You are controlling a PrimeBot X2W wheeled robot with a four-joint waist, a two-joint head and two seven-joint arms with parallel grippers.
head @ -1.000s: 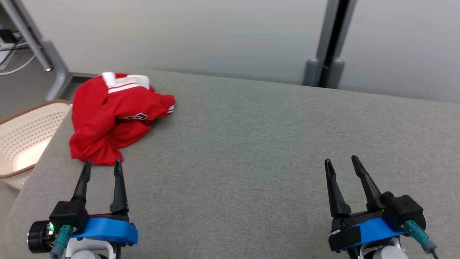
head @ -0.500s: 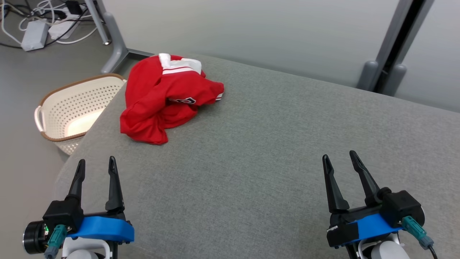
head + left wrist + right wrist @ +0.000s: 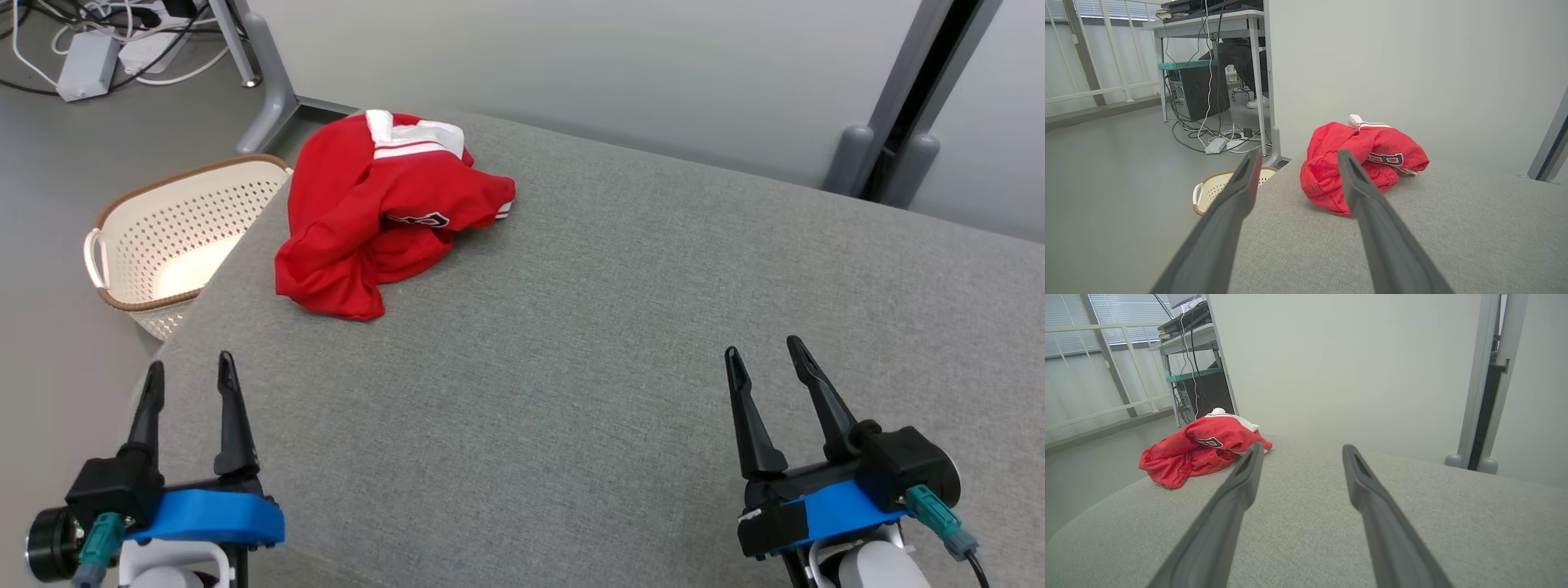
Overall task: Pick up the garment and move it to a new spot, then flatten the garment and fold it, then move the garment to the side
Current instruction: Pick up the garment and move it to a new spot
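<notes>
Garment (image 3: 367, 220) unmoved, left pincer (image 3: 188, 363), right pincer (image 3: 761, 347) open

You faced a grey fabric-covered table (image 3: 620, 359) with a rounded near-left corner. One item lay directly on it: a crumpled red garment (image 3: 359, 233) with white striped trim and dark lettering. It sat bunched at the far left, its white-trimmed end farthest, close to the left edge.
</notes>
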